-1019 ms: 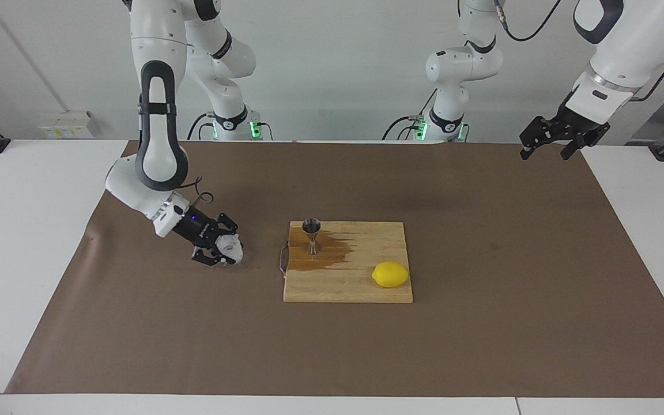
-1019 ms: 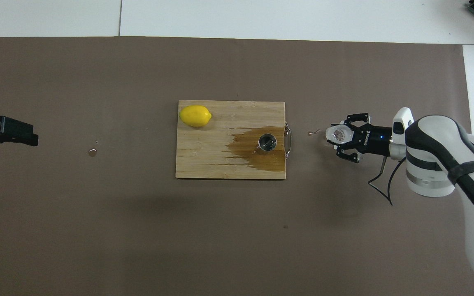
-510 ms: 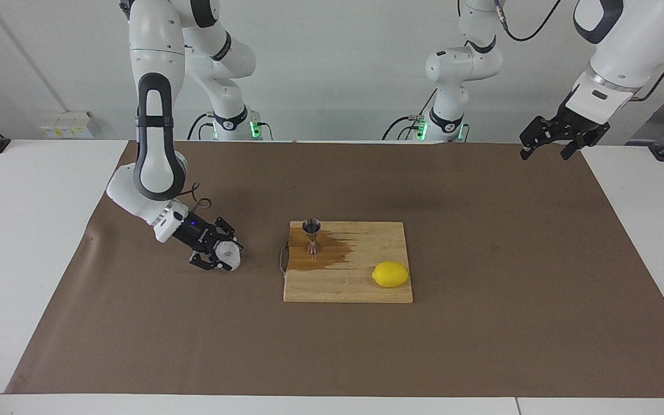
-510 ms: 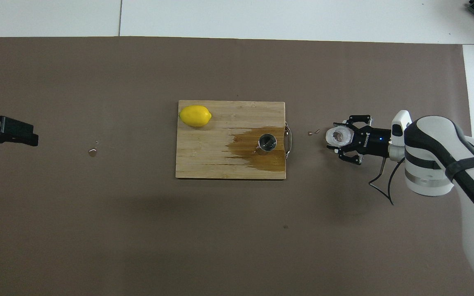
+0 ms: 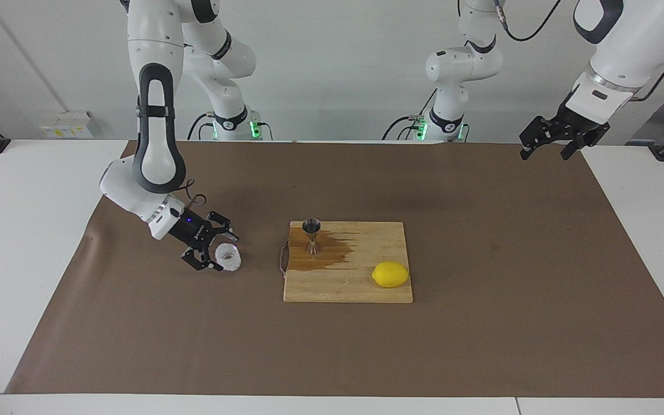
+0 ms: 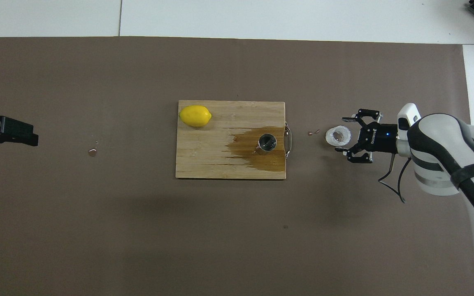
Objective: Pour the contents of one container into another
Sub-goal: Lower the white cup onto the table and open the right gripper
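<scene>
The whitish textured glass cup (image 5: 230, 257) (image 6: 338, 136) stands upright on the brown mat, beside the handle end of the cutting board (image 5: 343, 288) (image 6: 212, 162), toward the right arm's end of the table. My right gripper (image 5: 218, 252) (image 6: 345, 135) is low at the cup and open, one finger on each side of it and no grip on it. The steel jigger (image 5: 311, 235) (image 6: 267, 142) stands on the board in a brown wet stain. My left gripper (image 5: 545, 151) (image 6: 19, 132) waits open, raised over the mat's edge at the left arm's end.
A yellow lemon (image 5: 390, 274) (image 6: 195, 116) lies on the board's corner farthest from the robots, toward the left arm's end. Small droplets (image 6: 313, 132) sit on the mat between cup and board. Another droplet (image 6: 92, 152) lies toward the left arm's end.
My right gripper has opened and let go of the cup, which now stands on the mat. The gripper has drawn back slightly toward its own end. The left arm has not moved.
</scene>
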Controlling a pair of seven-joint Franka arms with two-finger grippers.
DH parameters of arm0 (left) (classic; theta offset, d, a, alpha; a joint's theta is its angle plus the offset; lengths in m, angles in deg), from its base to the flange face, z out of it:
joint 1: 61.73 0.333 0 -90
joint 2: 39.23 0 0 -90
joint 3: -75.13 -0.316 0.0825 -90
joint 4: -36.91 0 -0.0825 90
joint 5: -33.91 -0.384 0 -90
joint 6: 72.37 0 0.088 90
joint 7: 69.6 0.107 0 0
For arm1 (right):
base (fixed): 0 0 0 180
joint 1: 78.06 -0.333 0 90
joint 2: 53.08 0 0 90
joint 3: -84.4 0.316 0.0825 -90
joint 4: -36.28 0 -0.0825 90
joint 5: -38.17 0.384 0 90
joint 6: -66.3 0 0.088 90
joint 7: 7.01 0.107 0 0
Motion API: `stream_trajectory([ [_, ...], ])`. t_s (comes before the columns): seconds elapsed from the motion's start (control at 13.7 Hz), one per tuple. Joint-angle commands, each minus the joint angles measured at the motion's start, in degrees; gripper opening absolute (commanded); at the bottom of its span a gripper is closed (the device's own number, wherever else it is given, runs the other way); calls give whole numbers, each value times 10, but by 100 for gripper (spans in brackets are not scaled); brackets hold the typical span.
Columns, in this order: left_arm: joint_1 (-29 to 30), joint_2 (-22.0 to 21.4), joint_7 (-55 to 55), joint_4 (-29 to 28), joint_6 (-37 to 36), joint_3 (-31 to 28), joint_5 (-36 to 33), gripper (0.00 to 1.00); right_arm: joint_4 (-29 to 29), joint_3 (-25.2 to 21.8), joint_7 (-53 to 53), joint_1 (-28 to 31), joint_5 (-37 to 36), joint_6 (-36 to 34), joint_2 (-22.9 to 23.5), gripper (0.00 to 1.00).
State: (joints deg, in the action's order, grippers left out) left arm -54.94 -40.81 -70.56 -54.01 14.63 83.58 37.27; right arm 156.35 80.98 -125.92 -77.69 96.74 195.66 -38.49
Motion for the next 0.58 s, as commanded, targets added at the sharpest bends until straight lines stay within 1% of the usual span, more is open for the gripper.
stream_trajectory([
  [0.0,7,-17,1,-16,-2,5,-6,100,8,4,142,6,-122,-18,-74,100],
  [0.22,7,-17,2,-16,-2,6,-6,100,6,1,259,8,-194,-47,-106,100],
  [0.36,7,-17,1,-16,-2,5,-6,100,3,1,394,8,-290,-58,-131,100],
  [0.44,7,-17,1,-16,-2,5,-6,100,-2,2,470,7,-344,-72,-144,100],
  [0.51,7,-17,1,-16,-2,5,-6,100,-12,2,547,6,-385,-102,-153,100],
])
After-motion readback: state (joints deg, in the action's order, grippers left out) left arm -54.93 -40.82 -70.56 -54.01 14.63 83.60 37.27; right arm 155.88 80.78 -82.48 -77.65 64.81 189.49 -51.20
